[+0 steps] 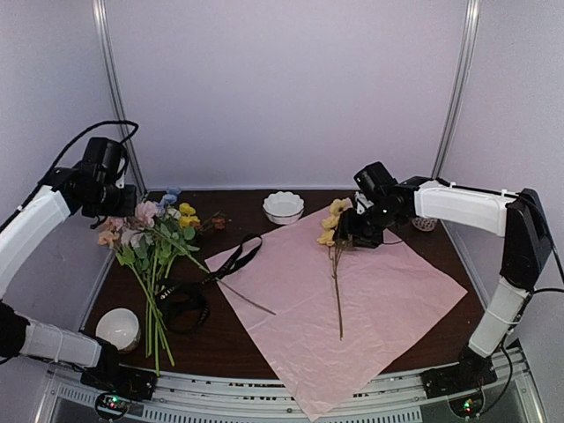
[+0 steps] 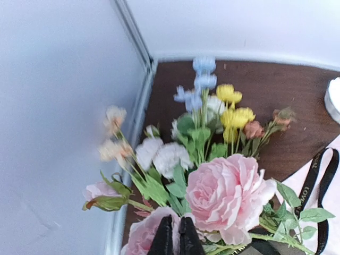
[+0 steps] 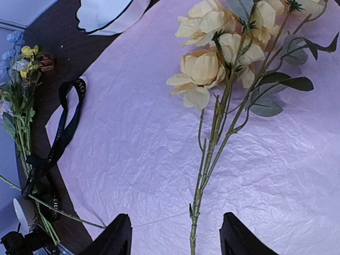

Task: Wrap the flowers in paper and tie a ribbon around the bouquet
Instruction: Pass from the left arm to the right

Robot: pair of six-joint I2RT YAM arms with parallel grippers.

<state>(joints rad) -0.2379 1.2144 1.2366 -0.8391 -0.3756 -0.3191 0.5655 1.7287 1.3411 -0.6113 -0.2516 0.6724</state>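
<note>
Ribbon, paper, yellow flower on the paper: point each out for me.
ribbon [image 2: 308,183], left wrist view, on its lettered strap.
paper [image 1: 388,291], top external view, bare right half.
yellow flower [image 3: 204,69], right wrist view, on a bloom.

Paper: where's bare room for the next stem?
Bare paper right of the yellow flower stem, out to its right corner; also the strip left of that stem. Crowded: left of the paper, where the flowers and ribbon pile up.
</note>
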